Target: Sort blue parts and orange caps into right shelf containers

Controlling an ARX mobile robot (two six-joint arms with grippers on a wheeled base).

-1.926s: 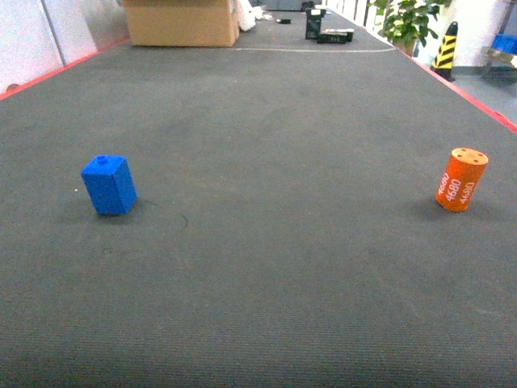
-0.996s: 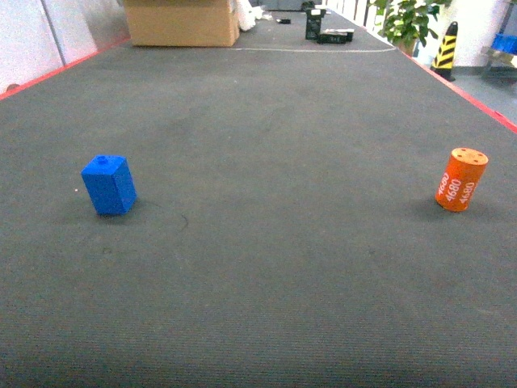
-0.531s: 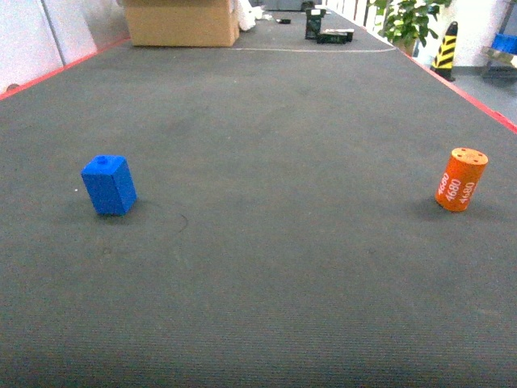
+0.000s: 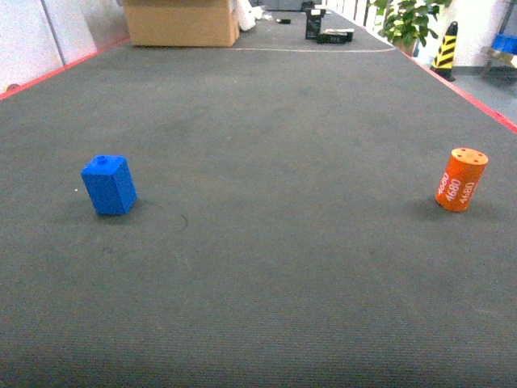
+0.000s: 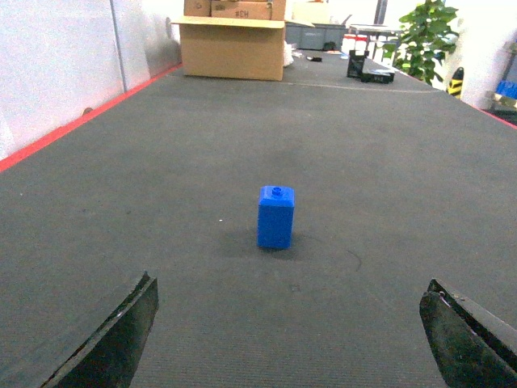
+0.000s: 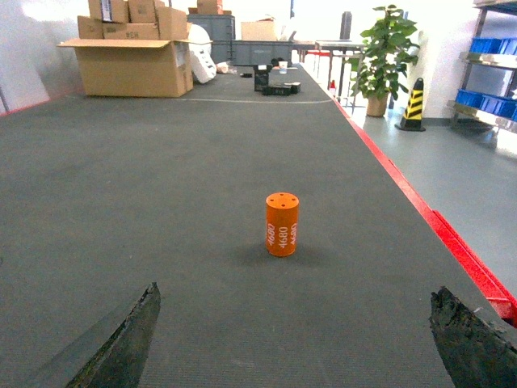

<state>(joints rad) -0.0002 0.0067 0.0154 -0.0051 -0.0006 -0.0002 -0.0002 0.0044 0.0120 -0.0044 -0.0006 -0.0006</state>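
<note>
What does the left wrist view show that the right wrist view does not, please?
Only the left wrist view shows the blue part, standing upright on the dark mat ahead of the open left hand fingers. Only the right wrist view shows the orange cap, upright ahead of the open right hand, plus the blue crates on a shelf at far right. Both show the cardboard box and potted plant.

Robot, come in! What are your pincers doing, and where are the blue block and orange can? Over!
Both pincers open, empty: left pincer, right pincer. Blue part upright ahead of left; orange cap upright ahead of right. Nothing between.
</note>
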